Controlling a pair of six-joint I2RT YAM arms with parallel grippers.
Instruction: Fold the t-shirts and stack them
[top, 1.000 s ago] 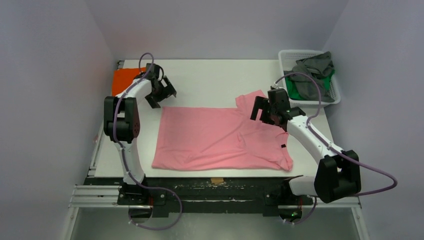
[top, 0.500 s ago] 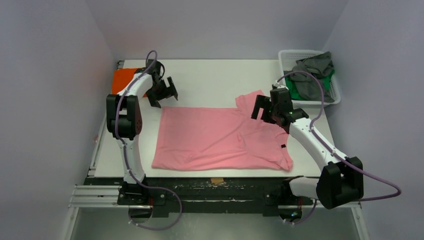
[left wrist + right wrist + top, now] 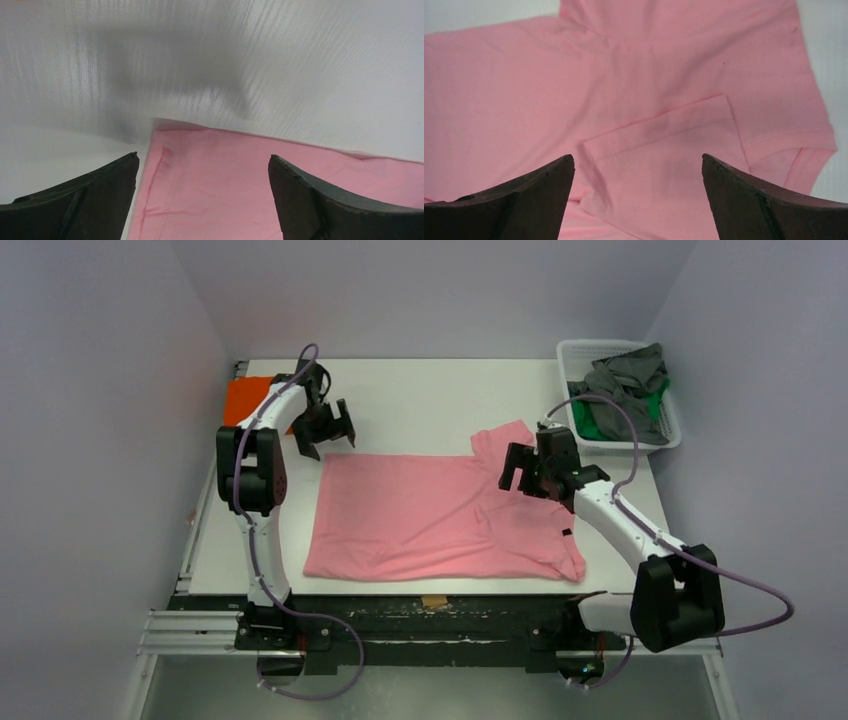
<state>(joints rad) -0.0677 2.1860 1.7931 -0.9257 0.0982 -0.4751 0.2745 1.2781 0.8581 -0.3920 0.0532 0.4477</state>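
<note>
the light pink cloth t-shirt [image 3: 420, 515] lies spread flat on the white table [image 3: 430, 400]. the left gripper [image 3: 202, 159] is wide open and empty above its far left corner. the right gripper [image 3: 638, 159], also wide open and empty, is above its folded sleeve.

A lab test cell — bare pale walls [image 3: 120, 360] enclosing a white table [image 3: 430, 390].
</note>
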